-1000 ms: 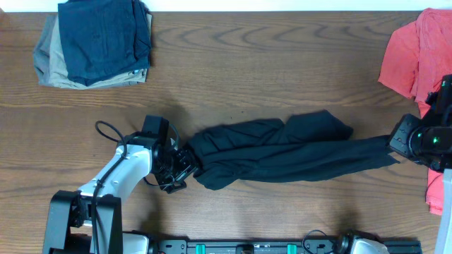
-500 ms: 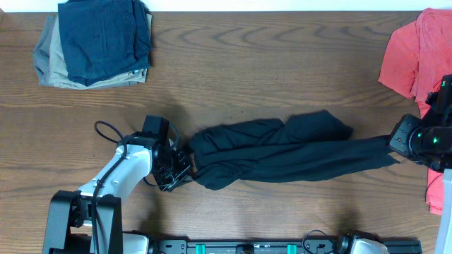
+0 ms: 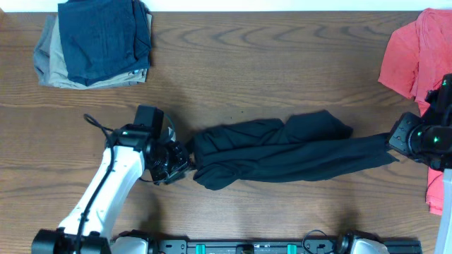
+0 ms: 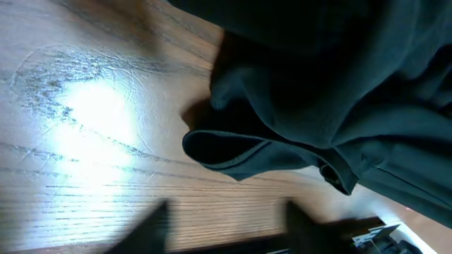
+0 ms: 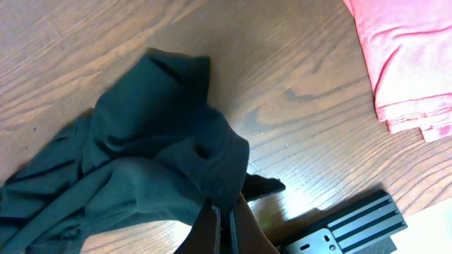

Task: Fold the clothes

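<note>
Spreading black shirt (image 3: 282, 152), roped across lower centre of frame, goes best if left gripper (image 3: 178, 164), splayed and empty just beside its left end, pinches the hem edge, while right gripper (image 5: 224, 220), clenched on the right end, pulls it taut.

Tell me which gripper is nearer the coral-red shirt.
Right. The right gripper sits beside the coral-red shirt, pinching the black shirt by its end; the left gripper is far across the table, at that shirt's other end.

Dark brown wood-grain table (image 3: 282, 70); bright light glare (image 4: 92, 116) on its surface
</note>
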Robot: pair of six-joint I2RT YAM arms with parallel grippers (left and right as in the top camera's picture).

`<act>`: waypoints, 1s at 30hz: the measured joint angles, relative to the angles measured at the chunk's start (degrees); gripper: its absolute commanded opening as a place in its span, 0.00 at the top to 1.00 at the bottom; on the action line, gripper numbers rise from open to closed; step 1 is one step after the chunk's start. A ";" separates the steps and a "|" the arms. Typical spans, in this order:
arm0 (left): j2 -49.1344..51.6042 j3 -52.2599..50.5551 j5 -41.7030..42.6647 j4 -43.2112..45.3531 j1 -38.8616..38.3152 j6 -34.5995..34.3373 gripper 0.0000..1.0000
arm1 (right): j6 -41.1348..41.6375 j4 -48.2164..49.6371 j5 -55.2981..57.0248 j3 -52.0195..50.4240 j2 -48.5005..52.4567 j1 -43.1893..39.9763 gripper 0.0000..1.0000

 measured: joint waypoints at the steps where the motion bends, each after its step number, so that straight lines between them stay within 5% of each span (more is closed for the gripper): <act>1: 0.13 -0.07 0.00 0.09 0.00 0.02 0.24 | 0.00 -0.26 0.00 0.00 0.00 0.00 0.99; 19: 13.75 -3.80 0.26 8.07 -1.01 -0.04 0.32 | 0.00 -0.74 -0.17 0.00 0.00 0.00 0.99; 21: 13.75 -3.78 0.46 8.96 -1.60 -0.20 0.46 | 0.00 -0.74 -0.17 0.00 0.00 0.00 0.99; 25: 13.97 -3.87 0.20 10.58 -2.84 -0.13 0.94 | 0.00 -0.72 -0.20 0.00 0.00 0.00 0.99; 30: 14.12 -3.87 0.00 10.56 -3.85 0.24 0.94 | 0.00 -0.59 -0.20 0.00 0.00 0.00 0.99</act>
